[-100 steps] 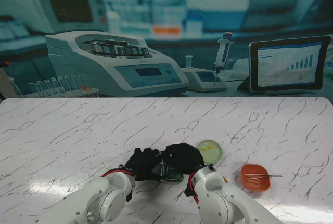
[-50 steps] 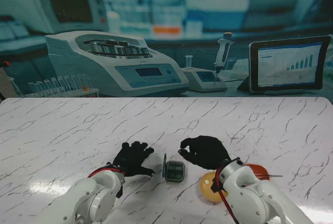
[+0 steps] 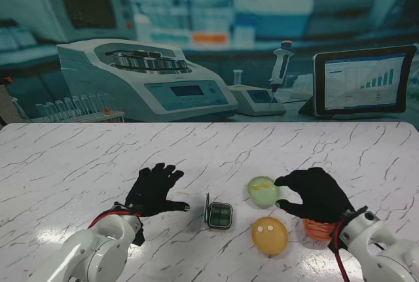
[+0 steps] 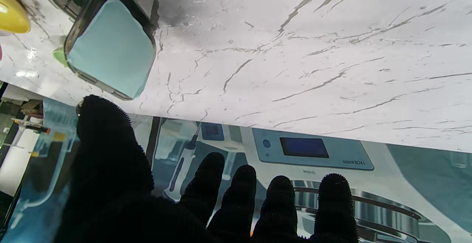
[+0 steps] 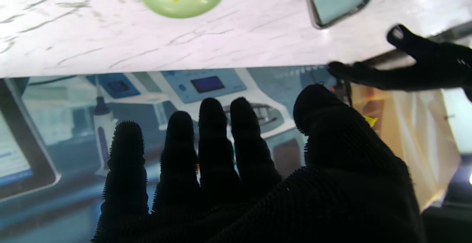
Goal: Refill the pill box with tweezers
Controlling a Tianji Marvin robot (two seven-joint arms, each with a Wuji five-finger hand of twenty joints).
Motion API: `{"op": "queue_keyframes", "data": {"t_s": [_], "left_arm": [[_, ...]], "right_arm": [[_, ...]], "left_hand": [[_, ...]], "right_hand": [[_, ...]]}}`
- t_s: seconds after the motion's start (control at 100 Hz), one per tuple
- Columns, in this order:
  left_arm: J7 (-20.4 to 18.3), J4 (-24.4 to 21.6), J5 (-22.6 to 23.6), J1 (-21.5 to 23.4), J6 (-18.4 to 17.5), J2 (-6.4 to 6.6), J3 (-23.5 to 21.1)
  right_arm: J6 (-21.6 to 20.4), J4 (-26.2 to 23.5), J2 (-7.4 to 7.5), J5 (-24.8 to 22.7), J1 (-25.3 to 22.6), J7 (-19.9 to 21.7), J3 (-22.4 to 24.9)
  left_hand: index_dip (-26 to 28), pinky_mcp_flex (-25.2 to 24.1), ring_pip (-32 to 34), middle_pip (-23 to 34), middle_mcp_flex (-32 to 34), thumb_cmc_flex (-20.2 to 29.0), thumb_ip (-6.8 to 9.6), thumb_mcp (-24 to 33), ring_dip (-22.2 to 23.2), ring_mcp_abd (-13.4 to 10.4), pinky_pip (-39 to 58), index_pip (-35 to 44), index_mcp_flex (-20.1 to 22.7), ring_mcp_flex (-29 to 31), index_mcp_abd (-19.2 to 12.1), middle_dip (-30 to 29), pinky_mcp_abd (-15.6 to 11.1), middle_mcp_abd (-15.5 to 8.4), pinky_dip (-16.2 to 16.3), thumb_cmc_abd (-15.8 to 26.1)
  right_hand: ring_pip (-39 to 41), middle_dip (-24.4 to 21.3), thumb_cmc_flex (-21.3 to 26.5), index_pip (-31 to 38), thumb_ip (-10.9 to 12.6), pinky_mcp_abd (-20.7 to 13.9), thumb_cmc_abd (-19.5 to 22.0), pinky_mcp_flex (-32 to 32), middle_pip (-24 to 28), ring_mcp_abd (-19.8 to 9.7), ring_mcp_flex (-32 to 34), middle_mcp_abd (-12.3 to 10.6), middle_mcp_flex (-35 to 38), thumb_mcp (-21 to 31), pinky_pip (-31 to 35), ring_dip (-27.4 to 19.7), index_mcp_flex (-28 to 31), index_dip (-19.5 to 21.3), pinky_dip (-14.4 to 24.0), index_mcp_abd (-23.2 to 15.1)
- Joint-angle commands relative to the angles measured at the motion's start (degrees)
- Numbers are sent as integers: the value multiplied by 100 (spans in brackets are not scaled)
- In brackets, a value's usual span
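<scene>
White marbled tabletop (image 3: 78, 158). Pill box (image 3: 219, 216) lid up; left hand (image 3: 155, 191) left of it, fingers spread, empty. Right hand (image 3: 315, 193) right of it, spread, empty, over orange dish (image 3: 319, 229). Tweezers not visible.

Glossy white marble-look table (image 3: 78, 158), smooth shiny plastic green dish (image 3: 263, 190) and yellow dish (image 3: 269, 234), dark-framed pill box (image 3: 219, 216) with matt pale lid, nubbly black knit on left hand (image 3: 154, 192) and right hand (image 3: 317, 193)
</scene>
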Motion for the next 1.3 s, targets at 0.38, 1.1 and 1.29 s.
{"op": "queue_keyframes", "data": {"t_s": [0.38,1.1,1.29], "left_arm": [[199,-204,-96,507,-63,-60,-160],[331,70,-352,188,286,-92,286],[415,148,-441,129,382,-110,380]], "right_arm": [[-573,130,-26,-390,-697,-285,961],[-1155,1356,65,-1130,-450,-814,1171],[-1150,1512,107,-1358,-328,-871,1092]], "left_hand": [[-125,9,-95,-120,-79,-99,208,150,-195,-131,-233,-54,109,-260,95,-109,-93,63,-104,75],[217,1,20,-44,36,22,223,176,-204,-111,224,348,514,-216,-12,-69,-52,61,99,159],[330,-21,47,-28,65,62,225,175,-190,-65,332,430,583,-215,-27,-52,-39,87,145,192]], "right_hand": [[-113,-92,-52,20,-457,-136,-535,125,-77,-433,-75,-324,-305,3,-285,-238,-355,307,-143,-343],[183,-132,261,172,-454,-258,-596,233,221,-744,153,-731,-29,35,-112,-199,-121,545,-233,-789],[246,-141,329,195,-432,-290,-605,253,307,-784,194,-773,23,75,-56,-189,-64,575,-264,-844]]}}
